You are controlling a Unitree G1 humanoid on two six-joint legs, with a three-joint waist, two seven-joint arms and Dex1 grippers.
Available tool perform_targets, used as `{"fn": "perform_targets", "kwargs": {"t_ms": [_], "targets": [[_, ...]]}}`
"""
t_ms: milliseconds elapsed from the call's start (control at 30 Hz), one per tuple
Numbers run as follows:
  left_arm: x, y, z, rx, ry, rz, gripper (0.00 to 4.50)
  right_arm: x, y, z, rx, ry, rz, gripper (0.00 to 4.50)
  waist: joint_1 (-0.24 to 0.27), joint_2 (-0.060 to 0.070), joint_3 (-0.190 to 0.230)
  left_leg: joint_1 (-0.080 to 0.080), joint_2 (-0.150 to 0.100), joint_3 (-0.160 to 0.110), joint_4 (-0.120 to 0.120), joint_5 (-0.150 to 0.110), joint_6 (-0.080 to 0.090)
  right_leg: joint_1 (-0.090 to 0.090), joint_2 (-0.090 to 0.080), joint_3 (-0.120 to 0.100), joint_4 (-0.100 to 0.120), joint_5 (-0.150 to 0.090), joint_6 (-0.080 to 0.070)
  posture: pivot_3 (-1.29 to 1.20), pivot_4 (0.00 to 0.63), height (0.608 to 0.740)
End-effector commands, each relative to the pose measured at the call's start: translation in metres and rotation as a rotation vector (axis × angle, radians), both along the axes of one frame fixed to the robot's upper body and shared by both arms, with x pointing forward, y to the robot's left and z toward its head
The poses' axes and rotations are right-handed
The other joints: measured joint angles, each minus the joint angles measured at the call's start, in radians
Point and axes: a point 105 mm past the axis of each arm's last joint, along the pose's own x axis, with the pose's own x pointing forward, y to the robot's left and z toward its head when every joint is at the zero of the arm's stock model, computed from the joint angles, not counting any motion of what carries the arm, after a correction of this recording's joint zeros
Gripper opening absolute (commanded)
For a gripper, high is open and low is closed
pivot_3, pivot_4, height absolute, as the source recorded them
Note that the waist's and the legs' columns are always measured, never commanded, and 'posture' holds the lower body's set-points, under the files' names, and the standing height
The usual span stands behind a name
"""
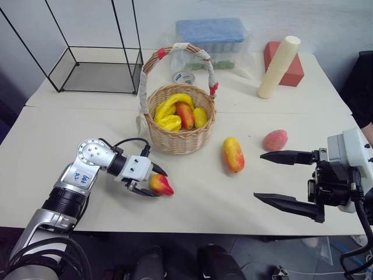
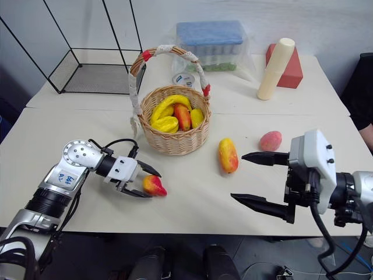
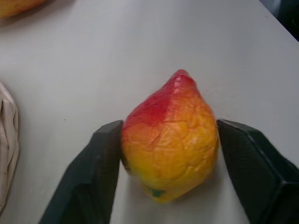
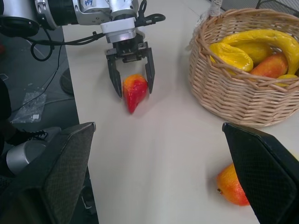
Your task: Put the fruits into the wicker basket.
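Lying on the worktop near its front edge, the pointed fruit (image 1: 161,184) is aiming its red tip away from the left gripper (image 1: 149,180), long axis in line with the fingers (image 3: 96,172), which are clamping its yellow base. Right gripper (image 1: 285,178) fingers are standing wide apart, holding nothing.

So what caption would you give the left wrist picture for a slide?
Left gripper fingers closed on the little red-yellow pointed fruit resting on the table.
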Motion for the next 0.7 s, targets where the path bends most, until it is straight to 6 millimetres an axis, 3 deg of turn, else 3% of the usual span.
{"fn": "perform_targets", "kwargs": {"t_ms": [33,167,333,467,567,633,700], "targets": [[0.001,0.000,0.006,-0.019,-0.020,0.000,2.20,-0.002,0.001,0.005,0.007,-0.042,0.004,4.50,0.000,0.000,0.000,0.000,0.000,0.000,0.000,0.000,0.000,0.000,0.000,0.000,0.000,0.000,0.000,0.00,0.150,0.740],[-0.004,-0.003,0.029,-0.144,0.047,0.058,2.12,-0.001,0.001,0.006,0.014,-0.049,0.004,4.50,-0.001,0.000,0.000,0.000,0.000,0.000,0.000,0.000,0.000,0.000,0.000,0.000,0.000,0.000,0.000,0.00,0.150,0.740],[-0.005,-0.015,0.093,-0.440,0.145,0.244,2.12,0.002,0.002,0.007,0.037,-0.060,-0.009,4.50,0.000,0.000,0.000,0.000,0.000,-0.002,0.000,0.001,-0.001,0.000,0.000,-0.001,0.001,0.000,0.000,0.00,0.150,0.740],[0.035,-0.020,0.122,-0.583,0.143,0.650,2.12,0.004,0.003,0.005,0.052,-0.068,-0.020,4.50,0.005,0.000,0.000,0.000,-0.001,-0.003,0.002,0.001,-0.001,0.002,0.000,-0.002,0.000,0.000,0.001,0.00,0.150,0.740],[0.048,-0.019,0.130,-0.658,0.202,0.842,2.12,0.006,0.003,0.005,0.054,-0.084,-0.033,4.50,0.004,-0.001,0.000,0.000,-0.001,-0.004,0.003,0.001,0.000,0.003,0.000,-0.002,0.000,0.001,0.003,0.00,0.150,0.740],[0.035,-0.030,0.122,-0.563,0.157,0.817,2.12,0.012,0.002,0.009,0.080,-0.109,-0.063,4.50,-0.005,-0.002,0.001,0.000,-0.001,-0.003,0.002,0.002,-0.001,0.002,0.000,-0.001,0.000,0.002,0.003,0.00,0.150,0.740],[0.038,-0.031,0.112,-0.454,0.011,0.847,2.12,0.014,0.002,0.009,0.085,-0.120,-0.067,4.50,-0.008,-0.002,0.001,0.000,0.000,-0.002,0.000,0.003,-0.004,0.001,0.001,0.000,-0.001,0.002,0.003,0.00,0.150,0.740]]}}
